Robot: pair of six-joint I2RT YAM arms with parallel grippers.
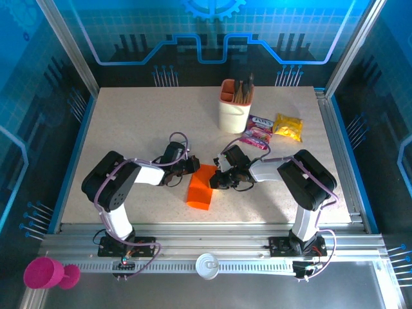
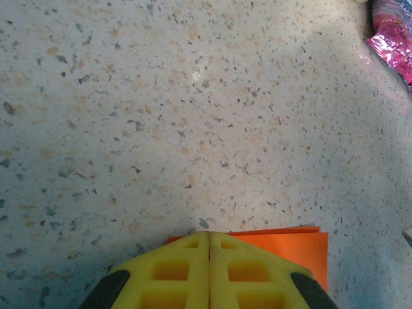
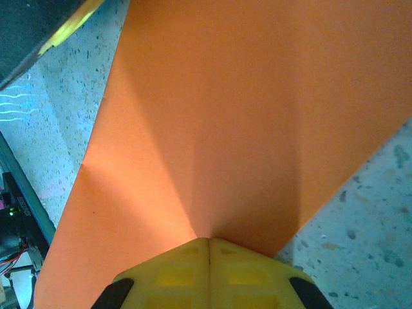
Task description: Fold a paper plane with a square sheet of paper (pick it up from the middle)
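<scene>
The square sheet of paper (image 1: 199,190) is bright orange, folded into a narrow strip, and lies on the speckled table between both grippers. My left gripper (image 1: 193,167) is at its far left corner. In the left wrist view the yellow fingertips (image 2: 209,233) are shut and sit over the paper's layered far edge (image 2: 302,248); whether they pinch it is unclear. My right gripper (image 1: 217,179) is at the middle of the paper's right edge. In the right wrist view it (image 3: 209,239) is shut on the orange sheet (image 3: 225,116), which bends up from the tips.
A beige-and-orange pen cup (image 1: 234,106) stands behind the grippers. To its right lie a pink packet (image 1: 257,134), whose corner shows in the left wrist view (image 2: 394,38), and a yellow packet (image 1: 288,126). Blue-edged rails border the table.
</scene>
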